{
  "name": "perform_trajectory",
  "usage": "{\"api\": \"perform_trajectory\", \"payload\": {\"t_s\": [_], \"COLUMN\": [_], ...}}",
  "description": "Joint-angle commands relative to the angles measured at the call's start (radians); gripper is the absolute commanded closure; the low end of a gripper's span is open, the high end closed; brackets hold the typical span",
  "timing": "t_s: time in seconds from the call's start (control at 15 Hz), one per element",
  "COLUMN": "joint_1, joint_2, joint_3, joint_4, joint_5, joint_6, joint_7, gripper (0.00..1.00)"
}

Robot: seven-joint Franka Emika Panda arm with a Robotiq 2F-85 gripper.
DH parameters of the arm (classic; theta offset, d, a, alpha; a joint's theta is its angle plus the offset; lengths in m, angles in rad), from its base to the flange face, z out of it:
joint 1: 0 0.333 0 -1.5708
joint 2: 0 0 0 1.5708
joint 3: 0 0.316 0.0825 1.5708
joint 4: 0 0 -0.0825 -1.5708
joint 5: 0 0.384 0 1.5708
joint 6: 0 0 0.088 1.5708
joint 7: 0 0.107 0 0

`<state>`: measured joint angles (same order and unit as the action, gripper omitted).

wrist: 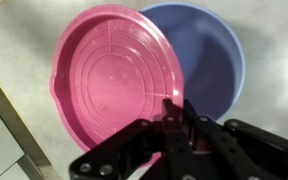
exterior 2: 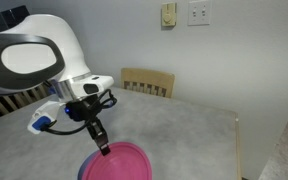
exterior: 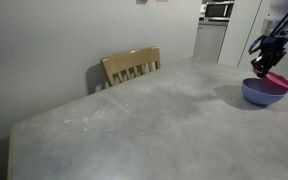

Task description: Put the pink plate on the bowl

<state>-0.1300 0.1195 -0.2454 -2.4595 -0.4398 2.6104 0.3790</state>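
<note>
the gripper (wrist: pixel 176 108), a black two-finger metal claw on the white arm (exterior 2: pixel 34 55), has its fingers drawn together on the near rim of the pink plate (wrist: pixel 109 85), a small, round, flat magenta-pink plastic dish with a shallow raised rim, and pinches that rim between them. in the wrist view the pink plate covers the left part of the bowl (wrist: pixel 216 60), a round, smooth, periwinkle-blue plastic vessel deeper than the plate, while the bowl's right side and its inside show uncovered. whether the plate's underside touches the bowl's rim cannot be told there. in an exterior view the bowl (exterior: pixel 262 94) stands at the right end of the grey mottled table top (exterior: pixel 134 125), with the plate (exterior: pixel 281 82) tilted over its far right edge and the gripper (exterior: pixel 263 68) just above. in an exterior view the plate (exterior 2: pixel 122 163) sits at the near edge of the picture, below the gripper (exterior 2: pixel 105 148), with a sliver of the blue bowl (exterior 2: pixel 86 171) showing at its left. a light wooden chair with a slatted back (exterior: pixel 132 66) stands at the far side of the table against the pale wall, well apart from the bowl, and two switch plates (exterior 2: pixel 197 12) hang on the wall above it.
</note>
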Motion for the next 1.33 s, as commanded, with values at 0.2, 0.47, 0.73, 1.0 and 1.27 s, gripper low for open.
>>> {"api": "perform_trajectory", "payload": {"t_s": [0.2,0.47,0.73,1.0,1.27], "joint_1": [0.011,0.021,0.040,0.058,0.059], "joint_2": [-0.053,-0.044,-0.019,-0.014,-0.003], "joint_3": [0.030,0.058,0.097,0.120,0.119], "joint_4": [0.040,0.095,0.136,0.146,0.146], "joint_5": [0.033,0.016,0.048,0.049,0.043], "joint_6": [-0.191,-0.254,-0.297,-0.369,-0.407], "joint_7": [-0.136,-0.153,-0.185,-0.157,-0.109], "gripper": [0.97,0.97,0.97,0.97,0.97]}}
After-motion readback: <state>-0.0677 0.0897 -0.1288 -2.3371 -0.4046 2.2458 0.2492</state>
